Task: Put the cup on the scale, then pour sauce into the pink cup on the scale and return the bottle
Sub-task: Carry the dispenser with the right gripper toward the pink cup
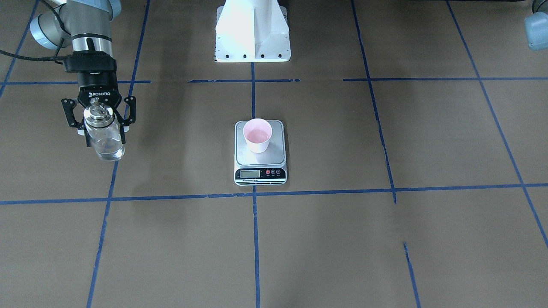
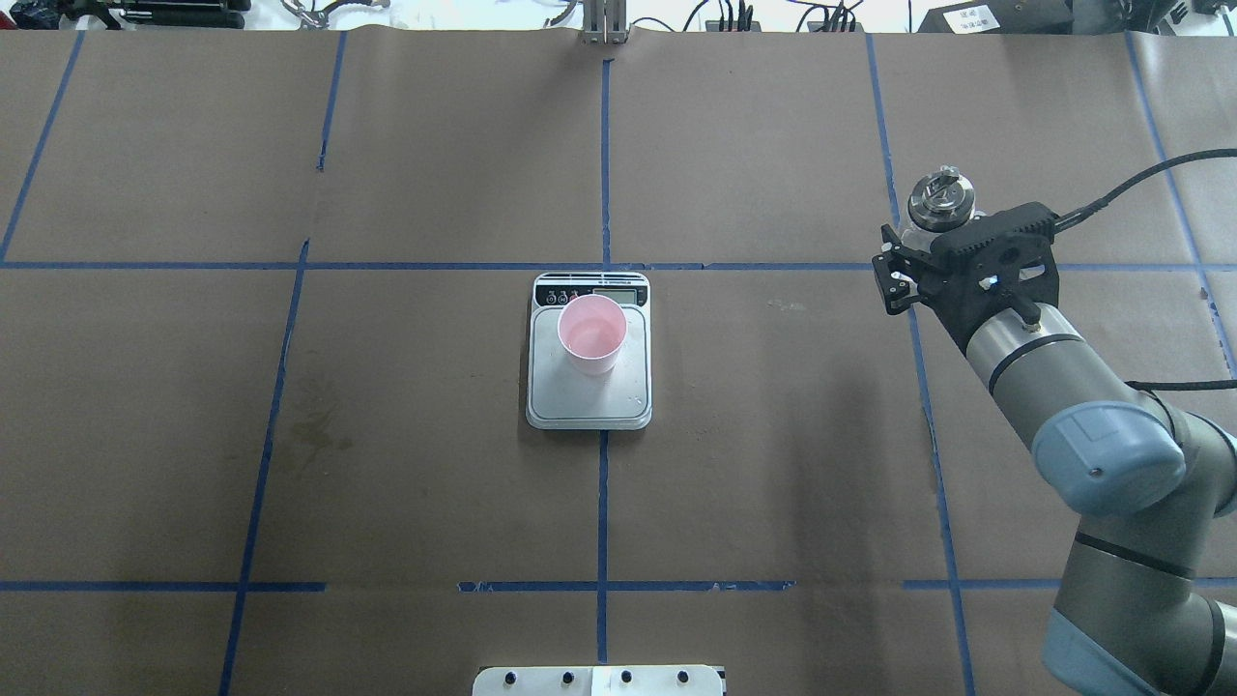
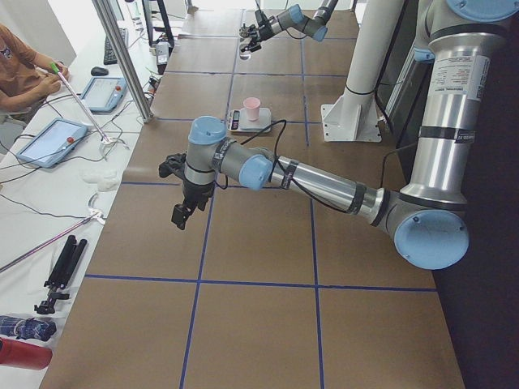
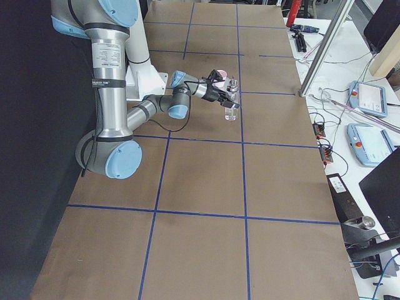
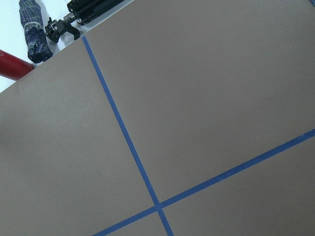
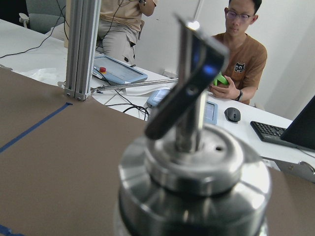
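Now, ROBOTIQ-branded right jaws pinching bottle [image 1: 105, 141], left jaws open and empty, cup [image 1: 257, 136] on scale [image 1: 278, 152].

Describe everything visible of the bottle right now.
The bottle is clear cylindrical glass, colourless throughout, with a shiny metal collar and small metal spout. It is upright, to the robot's right of the scale, between the fingers of the right end effector, which sit against its sides. Its base is clear of the table.
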Controlling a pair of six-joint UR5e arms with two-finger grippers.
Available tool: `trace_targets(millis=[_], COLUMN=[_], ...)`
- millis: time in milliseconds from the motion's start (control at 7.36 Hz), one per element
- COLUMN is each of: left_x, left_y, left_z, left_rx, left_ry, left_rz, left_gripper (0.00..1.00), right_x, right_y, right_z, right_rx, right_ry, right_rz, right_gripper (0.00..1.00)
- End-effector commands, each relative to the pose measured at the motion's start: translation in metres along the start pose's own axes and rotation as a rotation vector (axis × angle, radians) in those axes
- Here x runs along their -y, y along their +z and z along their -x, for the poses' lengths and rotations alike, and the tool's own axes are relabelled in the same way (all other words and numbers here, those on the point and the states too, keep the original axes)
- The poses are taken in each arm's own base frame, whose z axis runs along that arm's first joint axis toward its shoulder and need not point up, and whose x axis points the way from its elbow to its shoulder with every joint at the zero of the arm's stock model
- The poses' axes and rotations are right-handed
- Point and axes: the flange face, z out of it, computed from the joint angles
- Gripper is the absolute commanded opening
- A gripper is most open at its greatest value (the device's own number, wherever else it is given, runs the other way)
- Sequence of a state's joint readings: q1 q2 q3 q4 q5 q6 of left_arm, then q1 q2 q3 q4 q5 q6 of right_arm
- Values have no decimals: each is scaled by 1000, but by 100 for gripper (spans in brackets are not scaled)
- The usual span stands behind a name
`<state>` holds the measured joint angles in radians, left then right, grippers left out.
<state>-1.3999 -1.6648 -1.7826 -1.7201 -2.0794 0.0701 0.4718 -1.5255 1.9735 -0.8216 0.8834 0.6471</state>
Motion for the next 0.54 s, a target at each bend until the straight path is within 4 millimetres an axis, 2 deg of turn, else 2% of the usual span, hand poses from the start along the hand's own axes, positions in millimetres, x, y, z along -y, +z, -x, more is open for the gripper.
trace_targets(millis=[0,136,272,408], left_x=[-11,-36,-48,-82], left_y=[-8,-8,-9,8], left_z=[18,44,57,56], left_rx=[16,27,-41,-118], left_ry=[9,97,113,74], left_rz=[-1,15,7,30], left_gripper=[100,100,100,100], right_x=[25,44,58,61], right_y=[7,12,11,8], right_z=[20,40,60,66], right_rx=[-69,-110,-112,-108], right_ry=[-158,-201,-246,-347], right_rz=[-8,5,20,19], right_gripper=[0,0,0,0])
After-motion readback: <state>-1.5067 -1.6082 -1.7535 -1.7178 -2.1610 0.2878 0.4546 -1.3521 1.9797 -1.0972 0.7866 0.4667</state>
